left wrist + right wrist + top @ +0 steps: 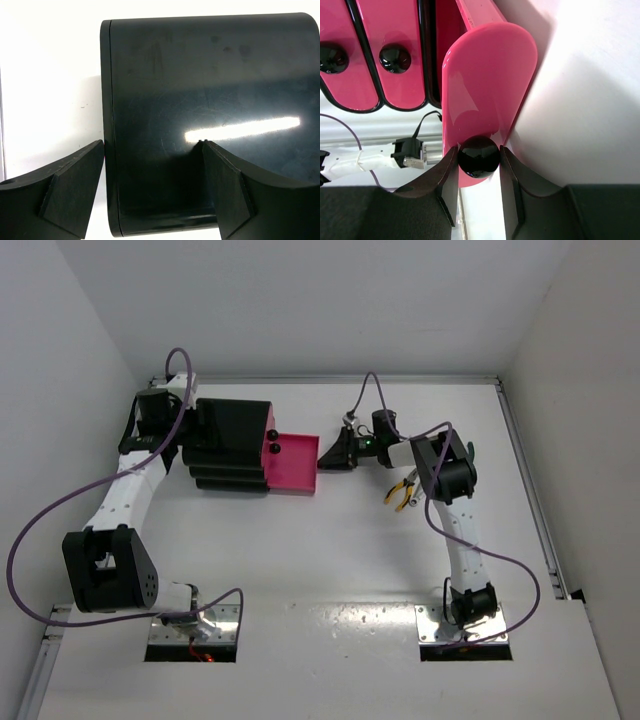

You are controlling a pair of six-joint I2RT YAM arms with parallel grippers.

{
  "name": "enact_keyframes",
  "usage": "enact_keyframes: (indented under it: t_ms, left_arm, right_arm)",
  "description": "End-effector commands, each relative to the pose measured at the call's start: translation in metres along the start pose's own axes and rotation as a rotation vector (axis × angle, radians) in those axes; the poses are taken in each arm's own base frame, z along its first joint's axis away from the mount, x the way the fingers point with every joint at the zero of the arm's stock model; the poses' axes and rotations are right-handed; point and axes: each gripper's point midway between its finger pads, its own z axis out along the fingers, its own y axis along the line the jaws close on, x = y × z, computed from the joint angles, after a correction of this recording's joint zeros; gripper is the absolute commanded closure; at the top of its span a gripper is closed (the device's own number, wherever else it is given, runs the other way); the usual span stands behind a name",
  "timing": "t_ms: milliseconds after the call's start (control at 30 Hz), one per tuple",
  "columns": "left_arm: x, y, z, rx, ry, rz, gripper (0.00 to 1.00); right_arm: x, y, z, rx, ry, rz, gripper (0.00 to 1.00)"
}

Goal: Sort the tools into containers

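The knob of one pink drawer is being pinched by the right gripper. Both fingers are pressed against it, and the jaws are narrowed to just the knob's width. That drawer is standing well out from the black cabinet, toward the right arm. The other two drawers are sitting closed beside it, their knobs showing.

Over on the cabinet's opposite side, the left gripper is being held wide apart across an edge. One finger is outside the side wall and the other is over the glossy black panel. Nothing is being clasped, and whether either finger is touching cannot be told.

The pliers are lying on the table beside the right arm, well apart from the drawer.
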Motion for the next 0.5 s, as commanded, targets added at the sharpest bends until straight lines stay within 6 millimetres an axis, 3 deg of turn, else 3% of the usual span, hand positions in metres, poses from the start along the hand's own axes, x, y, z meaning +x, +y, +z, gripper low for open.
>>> enact_keyframes:
  t_ms: [0,400,467]
  left_arm:
    - [0.026,-0.008,0.005,0.016,0.078,0.0,0.16]
    - [0.024,-0.008,0.005,0.015,0.069,-0.008,0.16]
    - [0.024,-0.008,0.005,0.015,0.069,-0.008,0.16]
  right_arm:
    - [0.0,-0.023,-0.013,0.07,-0.043,0.002,1.0]
    - [0.003,-0.029,-0.027,0.082,-0.062,0.019,1.0]
    - [0.004,-0.027,-0.027,0.075,-0.056,0.019,0.92]
